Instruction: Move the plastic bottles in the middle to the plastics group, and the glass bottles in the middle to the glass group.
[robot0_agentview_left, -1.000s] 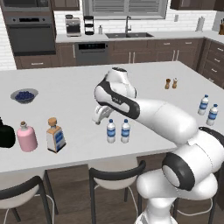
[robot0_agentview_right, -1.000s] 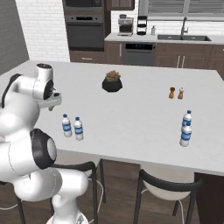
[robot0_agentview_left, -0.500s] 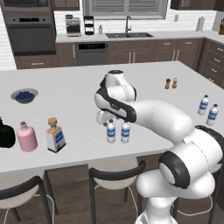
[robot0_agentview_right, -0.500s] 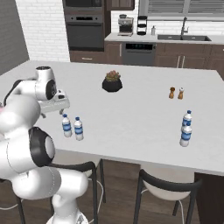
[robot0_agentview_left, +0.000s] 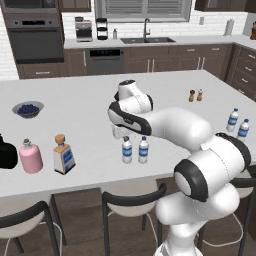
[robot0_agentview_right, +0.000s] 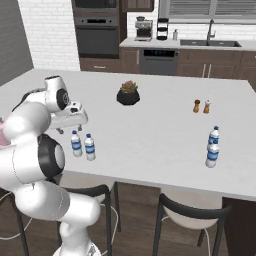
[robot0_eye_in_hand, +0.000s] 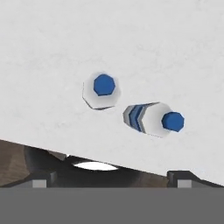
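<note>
Bowl: one small bowl (robot0_agentview_left: 28, 109) sits on the far left of the island counter (robot0_agentview_left: 85, 100), holding dark blue round pieces, likely berries
Plant pot: one dark pot (robot0_agentview_right: 128, 96) stands mid-counter in the right base view, with a reddish-green plant in it
Plastic bottles: two clear water bottles with blue bands and blue caps stand upright side by side near the front edge; left one (robot0_agentview_left: 127, 150), right one (robot0_agentview_left: 143, 150); they are just apart, not touching; from above, one cap (robot0_eye_in_hand: 104, 85) shows straight on and the other bottle (robot0_eye_in_hand: 151, 119) shows its side
Plastics group: two more water bottles (robot0_agentview_left: 238, 124) alike in look stand close together near the right end of the counter, well apart from the middle pair
Glass bottle: one square clear bottle (robot0_agentview_left: 63, 154) with a cork stopper and blue-and-white label stands upright at the front left
Glass group: one pink flask (robot0_agentview_left: 31, 157) just beside the square bottle, and one black bottle (robot0_agentview_left: 6, 153) at the picture's left edge, partly cut off
Shakers: two small shakers (robot0_agentview_left: 195, 95) stand together toward the far right
Gripper: the gripper (robot0_agentview_left: 119, 132) hangs above and just behind the middle pair, jaws spread wide, holding nothing
Stools: three dark stool backs show along the front edge in the left base view
</note>
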